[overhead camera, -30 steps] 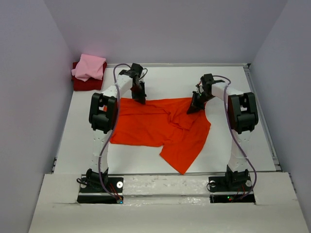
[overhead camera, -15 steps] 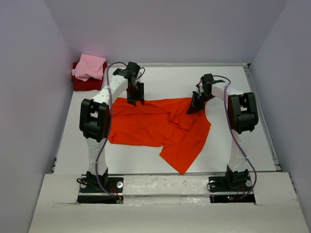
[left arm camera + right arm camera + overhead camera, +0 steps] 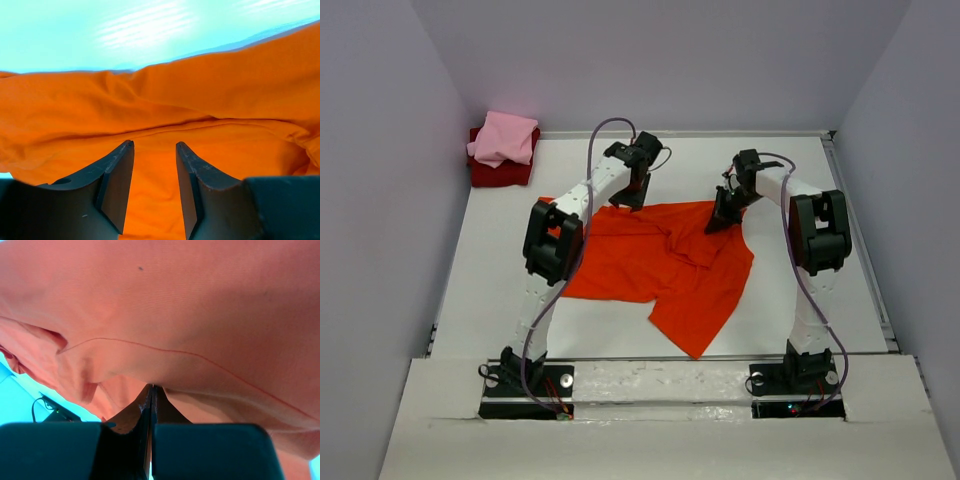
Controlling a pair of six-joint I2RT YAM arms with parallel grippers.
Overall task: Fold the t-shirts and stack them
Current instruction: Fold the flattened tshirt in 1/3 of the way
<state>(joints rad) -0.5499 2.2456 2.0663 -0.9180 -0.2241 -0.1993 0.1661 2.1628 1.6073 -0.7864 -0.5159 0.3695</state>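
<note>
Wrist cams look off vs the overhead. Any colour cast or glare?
Top external: even soft light, orange-red t-shirt vivid, no glare. Left wrist: table reads cyan, with pale glare streaks. Right wrist: shirt washed out to salmon, cyan corners.

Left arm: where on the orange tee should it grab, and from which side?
Probably the far edge of the orange t-shirt, where the cloth bunches into a raised fold just ahead of the open left gripper. Come down from above, fingers straddling the fold. Elsewhere it lies flatter on the table, and the right gripper pinches the far right end.
</note>
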